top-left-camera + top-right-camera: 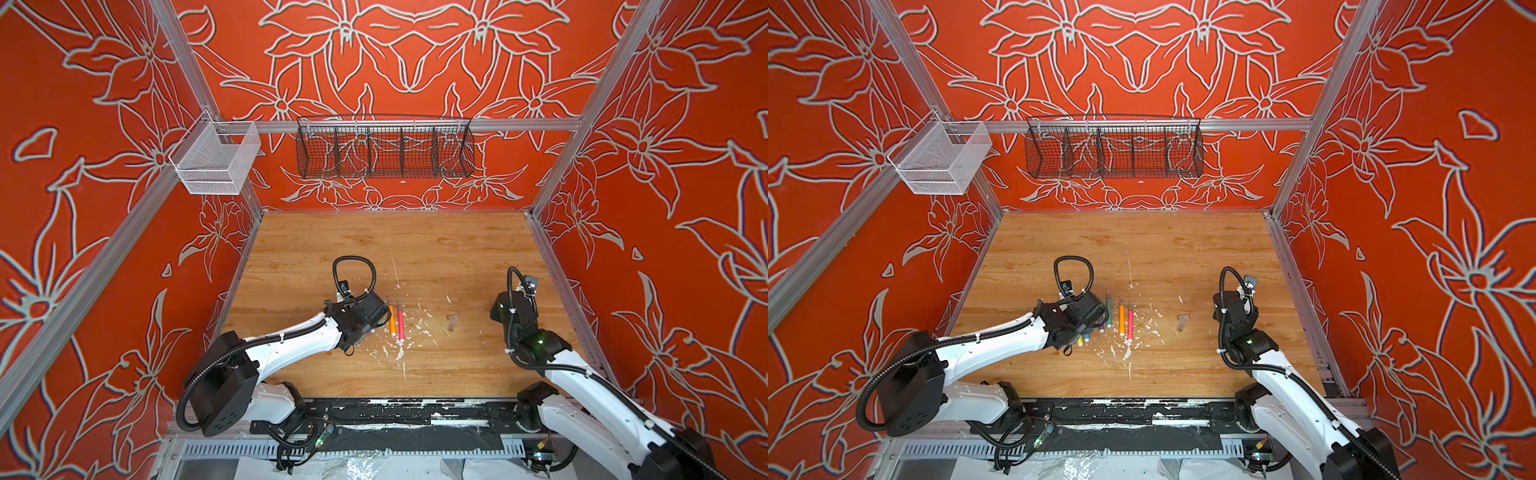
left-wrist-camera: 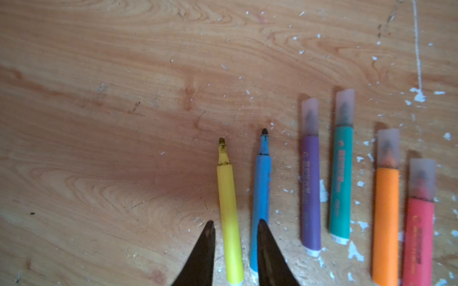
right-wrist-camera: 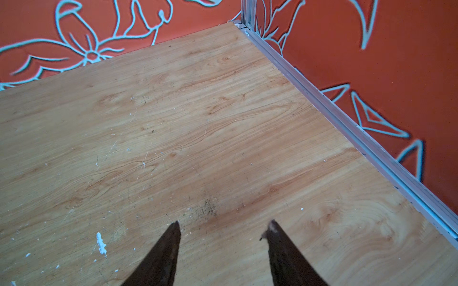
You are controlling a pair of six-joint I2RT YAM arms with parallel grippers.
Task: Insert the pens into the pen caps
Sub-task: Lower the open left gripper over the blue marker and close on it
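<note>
capped: purple pen [image 2: 311, 193], teal pen [image 2: 340, 180], orange pen [image 2: 385, 222], pink pen [image 2: 418, 237]
bare: yellow pen [image 2: 229, 218], blue pen [image 2: 260, 193]; spare cap [image 1: 453, 322] at their 3 o'clock
left gripper [image 2: 236, 224]: narrow, straddling yellow pen
right gripper [image 3: 224, 224]: apart, empty

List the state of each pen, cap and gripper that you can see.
yellow pen: uncapped, lying flat
blue pen: uncapped, lying flat
purple pen: capped
teal pen: capped
orange pen: capped
pink pen: capped
loose clear caps: lying apart, on no pen
left gripper: open, astride the yellow pen, not clamped
right gripper: open, empty
</note>
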